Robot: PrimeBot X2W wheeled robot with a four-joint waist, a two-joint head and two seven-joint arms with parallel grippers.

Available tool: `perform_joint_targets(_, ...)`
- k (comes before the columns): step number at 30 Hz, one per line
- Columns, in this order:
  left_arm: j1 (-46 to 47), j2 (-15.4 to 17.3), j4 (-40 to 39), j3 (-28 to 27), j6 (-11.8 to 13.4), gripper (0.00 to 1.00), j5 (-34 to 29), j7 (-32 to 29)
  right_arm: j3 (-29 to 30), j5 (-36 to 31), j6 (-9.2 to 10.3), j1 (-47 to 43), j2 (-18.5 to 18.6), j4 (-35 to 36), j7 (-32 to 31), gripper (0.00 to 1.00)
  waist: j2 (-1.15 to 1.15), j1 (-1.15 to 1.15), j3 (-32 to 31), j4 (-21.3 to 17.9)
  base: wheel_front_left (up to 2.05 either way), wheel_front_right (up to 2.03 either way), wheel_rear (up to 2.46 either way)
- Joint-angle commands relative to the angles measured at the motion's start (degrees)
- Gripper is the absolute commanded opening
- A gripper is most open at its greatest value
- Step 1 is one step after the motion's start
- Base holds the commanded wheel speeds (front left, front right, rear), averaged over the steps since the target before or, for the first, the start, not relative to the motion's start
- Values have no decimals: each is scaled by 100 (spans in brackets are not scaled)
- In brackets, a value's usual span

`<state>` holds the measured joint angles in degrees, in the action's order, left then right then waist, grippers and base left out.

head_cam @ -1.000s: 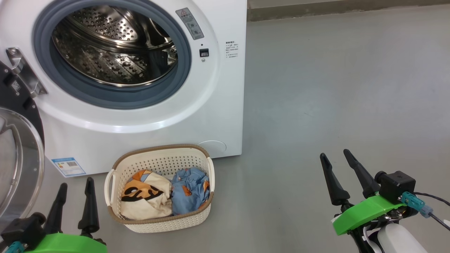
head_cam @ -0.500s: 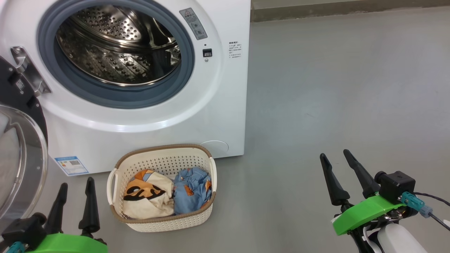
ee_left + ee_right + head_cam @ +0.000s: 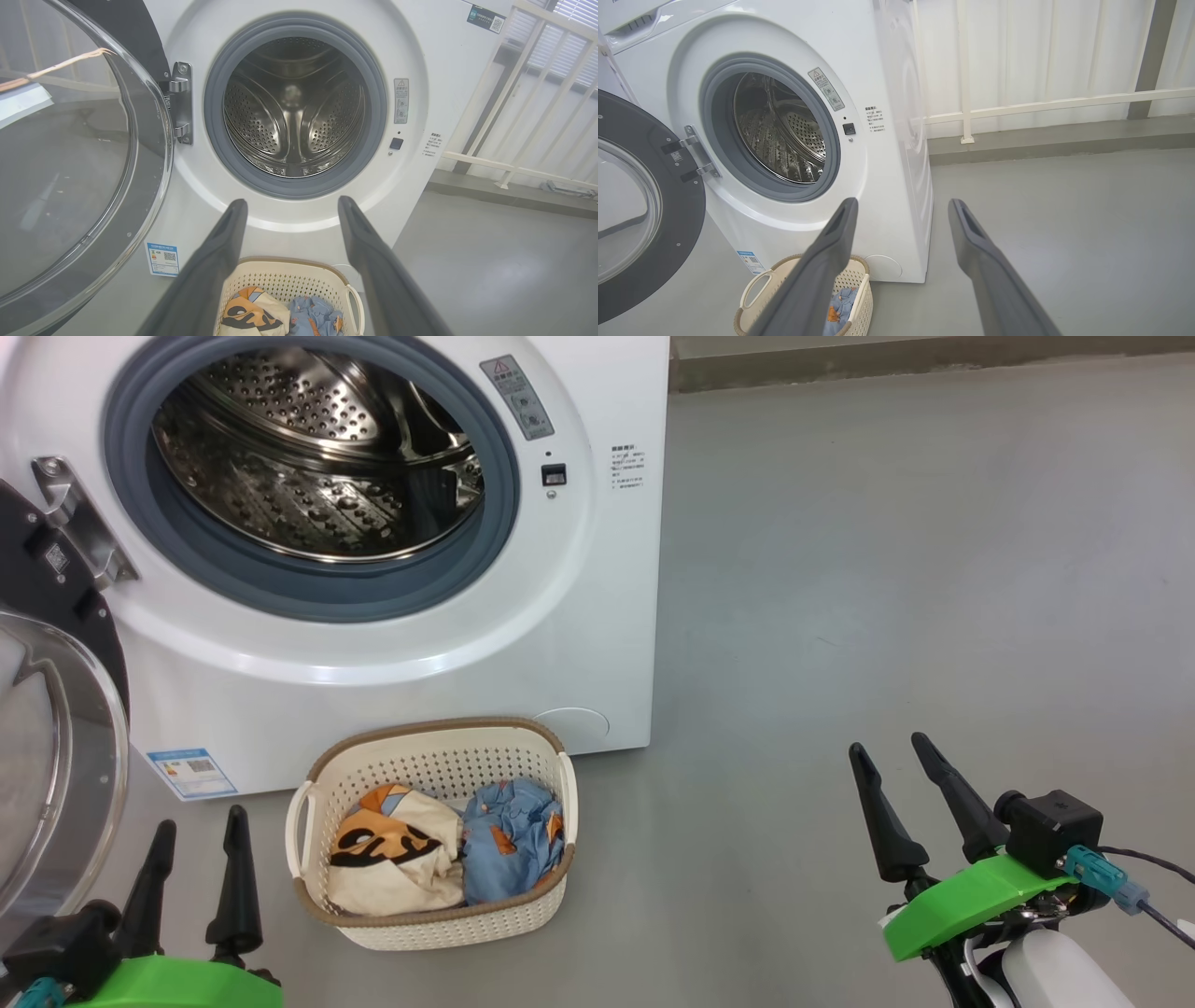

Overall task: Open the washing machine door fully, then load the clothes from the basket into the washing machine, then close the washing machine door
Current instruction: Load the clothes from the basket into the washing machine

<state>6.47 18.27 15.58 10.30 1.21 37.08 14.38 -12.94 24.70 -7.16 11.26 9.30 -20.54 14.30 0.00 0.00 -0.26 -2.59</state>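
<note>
Head view. Big white washing machine (image 3: 523, 644) at far left, front facing me. The washing machine door (image 3: 51, 747) is swung out to the left on its metal hinge (image 3: 79, 523), w/ the glass bowl bulging my way. Opening is exposed: steel drum (image 3: 317, 476) inside the grey seal (image 3: 308, 593). Blue energy sticker (image 3: 191, 773) at machine's lower left corner.

The basket (image 3: 429, 728) sits on the grey floor (image 3: 887, 569) just in front of the machine, below the opening. Can't tell if it touches the front panel. The clothes are both in the basket: cream garment (image 3: 392, 859) w/ orange + black print in the left half, blue garment (image 3: 509, 845) in the right half, bunched and touching each other.

My left gripper (image 3: 201, 819) is near left, just beside the basket's left handle, not touching it. Fingers are moderately wide apart, nothing between them. In the left wrist view they frame the basket and the drum opening.

My right gripper (image 3: 887, 744) is near right, well apart from basket and machine, over bare floor. Fingers apart abt the same, empty.
</note>
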Motion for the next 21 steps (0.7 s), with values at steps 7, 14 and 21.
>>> perform_joint_targets(7,91,116,-131,-255,-38,100,-3,62,-126,-20,-33,157,25,144,70,100,0,0,16,6,24,-37,13)
perform_joint_targets(14,110,124,-108,-251,-22,100,8,62,-112,-28,-33,149,18,150,70,100,0,0,27,35,123,-145,22)
perform_joint_targets(21,111,138,-99,-255,-2,100,13,62,-113,-32,-33,138,8,153,70,100,0,0,37,56,196,-218,22)
